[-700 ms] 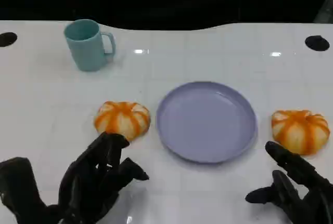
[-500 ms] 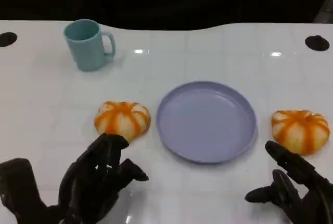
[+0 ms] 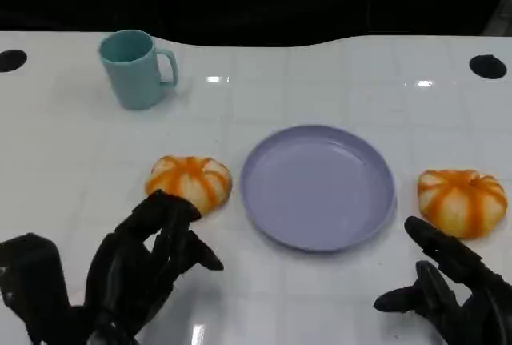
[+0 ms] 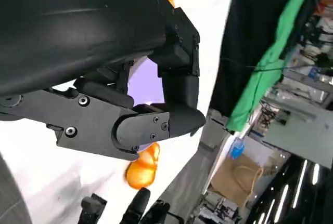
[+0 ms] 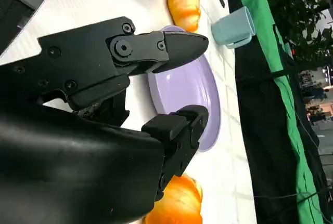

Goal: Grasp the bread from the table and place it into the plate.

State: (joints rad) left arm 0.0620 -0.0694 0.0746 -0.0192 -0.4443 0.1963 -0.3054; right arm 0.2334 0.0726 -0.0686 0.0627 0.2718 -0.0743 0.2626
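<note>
Head view: plate (image 3: 318,187) lies bare, a bread (image 3: 189,183) at each side; left hand (image 3: 144,261) nearly closed and right hand (image 3: 448,289) spread, holding nothing; grasp pending.

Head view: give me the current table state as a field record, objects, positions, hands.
plate: round lilac plate, centre of the white table, nothing in it
bread left: orange-striped round bun, beside the plate's left rim, on the table
bread right: orange-striped round bun, right of the plate, apart from it
mug: teal mug, far left, upright
left hand: fingers nearly closed, just short of the left bun, holding nothing
right hand: fingers apart, near the right bun, holding nothing
</note>
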